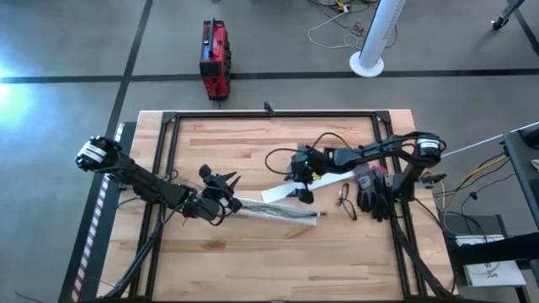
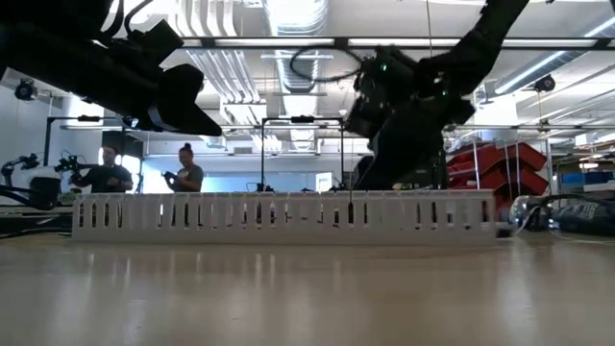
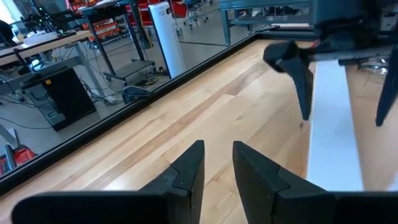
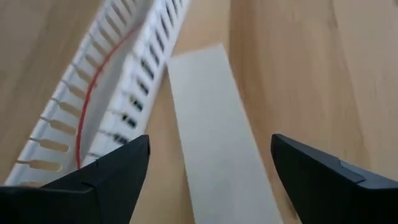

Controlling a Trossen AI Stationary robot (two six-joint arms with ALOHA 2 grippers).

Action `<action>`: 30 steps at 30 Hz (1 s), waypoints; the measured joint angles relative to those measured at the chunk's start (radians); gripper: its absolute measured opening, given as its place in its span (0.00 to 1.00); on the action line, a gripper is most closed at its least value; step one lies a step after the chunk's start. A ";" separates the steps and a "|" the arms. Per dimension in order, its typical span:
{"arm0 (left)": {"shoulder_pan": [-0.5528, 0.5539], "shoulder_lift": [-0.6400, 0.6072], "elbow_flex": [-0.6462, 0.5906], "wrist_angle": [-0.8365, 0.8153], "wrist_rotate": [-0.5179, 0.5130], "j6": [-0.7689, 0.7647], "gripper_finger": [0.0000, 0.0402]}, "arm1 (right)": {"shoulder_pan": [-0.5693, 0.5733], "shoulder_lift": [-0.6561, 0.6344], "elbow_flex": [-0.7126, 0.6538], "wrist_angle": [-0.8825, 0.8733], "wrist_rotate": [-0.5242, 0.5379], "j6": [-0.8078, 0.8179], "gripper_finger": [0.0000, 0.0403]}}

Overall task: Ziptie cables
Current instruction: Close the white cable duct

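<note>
A butcher-block table (image 1: 253, 143) stands on a grey workshop floor, with a red toolbox (image 1: 214, 57) and a white fan base (image 1: 367, 63) beyond its far edge; the low view looks past the table to two people at benches in the background.

The task's thing is a slotted white cable duct (image 1: 274, 210), lying near the middle of the table with its long axis running roughly left to right, slightly slanted. A red wire (image 4: 93, 93) runs inside it, as the right wrist view shows. Beside it lies its flat white cover strip (image 1: 307, 187), angled away from the duct toward the right arm's side. Black work gloves (image 1: 370, 192) and a small dark looped item (image 1: 347, 202), too small to identify, rest near the right edge.

The left gripper (image 1: 226, 195) hovers at the duct's left end, its fingers (image 3: 186, 171) parted only by a narrow gap and clasping nothing. The right gripper (image 1: 303, 178) hangs over the cover strip near the duct's right end, jaws spread wide and empty; in its wrist view the strip lies straight between the fingers (image 4: 112, 177), with the duct off to one side.

So only the left arm sits over one end of the duct. The right is better placed for the cover strip, whose long axis passes lengthwise between its fingers, so closing on it should catch the strip across its width.
</note>
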 joint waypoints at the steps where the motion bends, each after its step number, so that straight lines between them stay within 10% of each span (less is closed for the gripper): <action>1: 0.001 0.000 0.000 0.000 0.000 0.000 0.17 | 0.000 -0.013 0.000 -0.001 0.002 0.000 0.80; 13: 0.001 0.000 -0.001 0.000 0.000 -0.004 0.16 | 0.087 -0.010 -0.004 -0.216 0.047 -0.089 0.81; 30: 0.001 0.010 -0.002 0.006 0.063 -0.029 0.15 | 0.007 0.138 -0.095 0.327 -0.016 -0.217 0.81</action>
